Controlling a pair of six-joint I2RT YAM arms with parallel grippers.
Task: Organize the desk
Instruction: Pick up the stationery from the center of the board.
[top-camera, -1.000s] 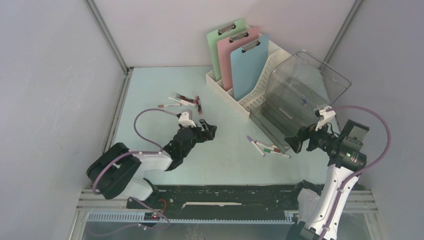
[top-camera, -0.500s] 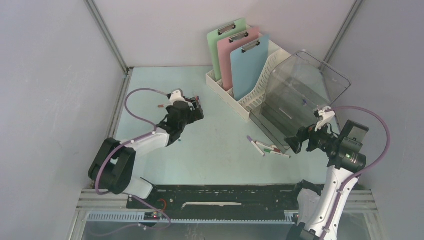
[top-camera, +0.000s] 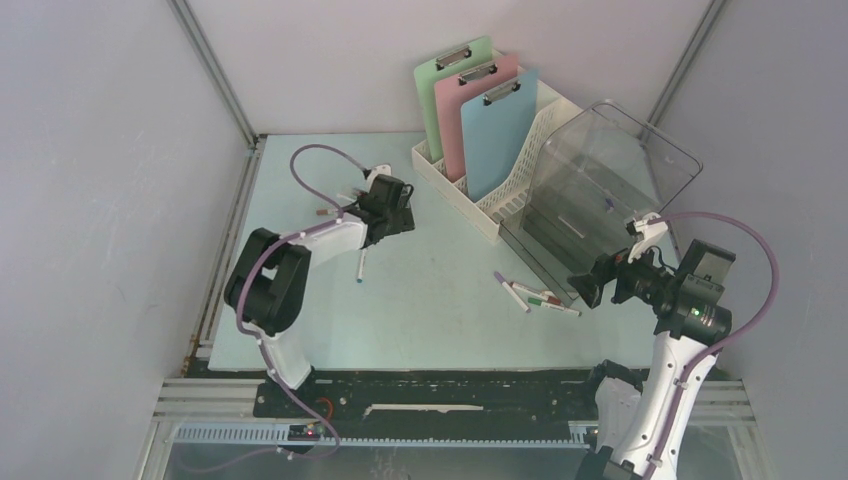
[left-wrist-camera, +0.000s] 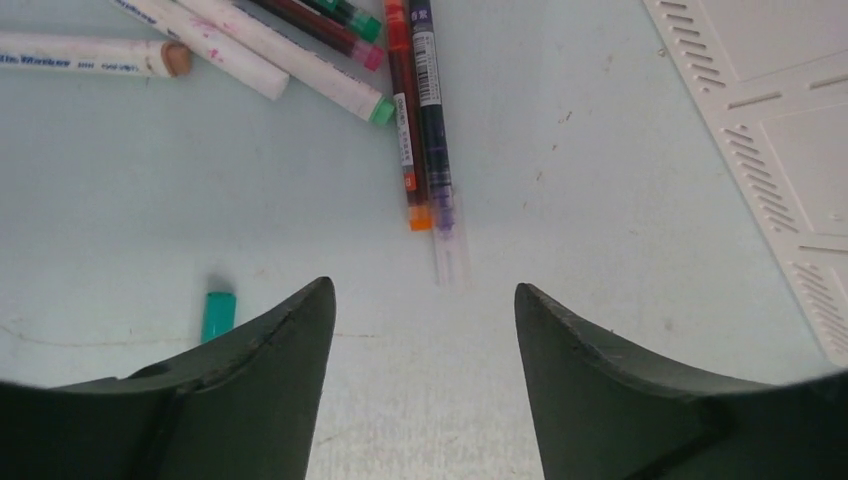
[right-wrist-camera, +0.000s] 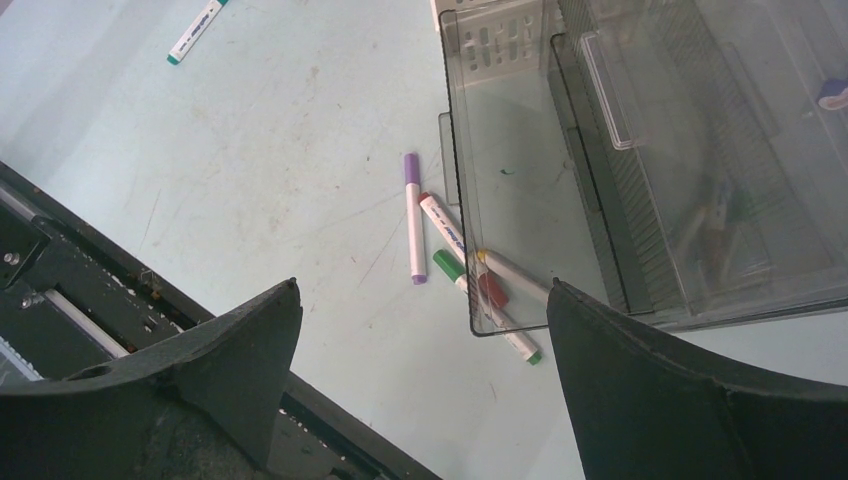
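The pale mint-blue desk carries loose markers. My left gripper hovers open just short of a marker pile at the back left, with nothing between its jaws. Straight ahead of it lie a red-orange pen and a dark purple pen. White markers fan out to their left. A white marker with a teal tip lies alone nearer the front. My right gripper hangs open above a second marker group at the clear bin's front corner.
A clear plastic bin stands at the right. Beside it a white file rack holds green, pink and blue clipboards upright. Metal frame rails run along the desk's left edge and a black rail along its front.
My left arm has swung from the desk's middle out to the back-left marker pile, uncovering the teal-tipped marker behind it. Its jaws have narrowed slightly. The right arm has not moved.
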